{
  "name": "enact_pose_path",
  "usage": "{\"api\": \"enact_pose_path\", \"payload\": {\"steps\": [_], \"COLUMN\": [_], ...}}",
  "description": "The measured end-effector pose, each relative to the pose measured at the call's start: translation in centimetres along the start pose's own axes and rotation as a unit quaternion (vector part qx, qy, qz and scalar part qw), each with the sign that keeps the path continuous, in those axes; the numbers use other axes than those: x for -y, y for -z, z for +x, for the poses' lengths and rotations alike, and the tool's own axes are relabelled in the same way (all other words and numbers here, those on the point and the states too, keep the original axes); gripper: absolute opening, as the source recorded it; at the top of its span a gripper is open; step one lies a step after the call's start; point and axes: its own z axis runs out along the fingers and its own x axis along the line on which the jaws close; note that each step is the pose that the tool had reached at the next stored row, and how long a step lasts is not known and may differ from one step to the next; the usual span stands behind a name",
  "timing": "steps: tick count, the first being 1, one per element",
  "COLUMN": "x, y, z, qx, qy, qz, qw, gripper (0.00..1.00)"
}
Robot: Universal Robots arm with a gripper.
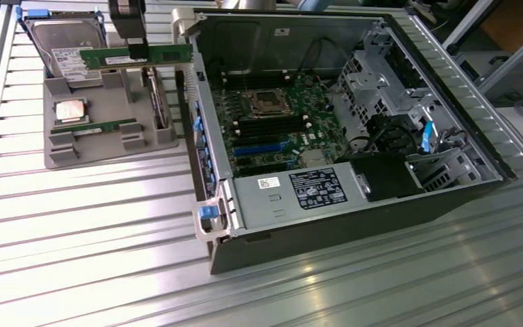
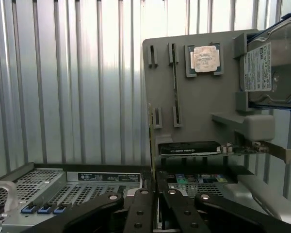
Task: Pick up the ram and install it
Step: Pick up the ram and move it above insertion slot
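The ram [image 1: 161,55] is a long green stick with a white sticker. It hangs level in the air above the grey parts tray [image 1: 107,146], just off the open computer case's near wall. My gripper [image 1: 137,48] comes down from above and is shut on the ram's middle. In the wrist view the black fingers [image 2: 138,213] close around the stick, which shows edge-on as a thin line [image 2: 151,145]. The motherboard [image 1: 284,126] lies in the case, with black memory slots [image 1: 263,127] below the processor socket [image 1: 266,102].
On the tray lie a second green stick [image 1: 98,127], a silver processor chip [image 1: 71,109], a hard drive [image 1: 62,41] and a card standing on edge [image 2: 189,148]. The case's power supply [image 1: 298,194] and drive cage [image 1: 425,146] stand around the board. Everything rests on a ribbed metal table [image 1: 80,238].
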Motion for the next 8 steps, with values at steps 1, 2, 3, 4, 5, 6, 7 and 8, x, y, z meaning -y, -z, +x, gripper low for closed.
{"api": "enact_pose_path", "payload": {"steps": [1, 2, 3, 4, 5, 6, 7, 8], "x": [0.23, 0.47, 0.67, 0.81, 0.98, 1.29, 1.48, 1.65], "y": [-0.01, -0.02, -0.04, -0.05, -0.06, -0.07, -0.08, -0.09], "z": [0.0, 0.0, 0.0, 0.0, 0.0, 0.0, 0.0, 0.0], "qx": [0.0, -0.0001, -0.0002, -0.0004, -0.0006, -0.0007, -0.0007, -0.0007], "qy": [0.0, -0.002, -0.005, -0.01, -0.014, -0.017, -0.017, -0.017], "qz": [0.0, -0.0001, -0.0003, -0.0004, -0.0006, -0.0008, -0.0008, -0.0008], "qw": [1.0, 1.0, 1.0, 1.0, 0.9999, 0.9999, 0.9999, 0.9999], "gripper": [0.13, 0.13, 0.13, 0.13, 0.13, 0.13, 0.13, 0.13]}}
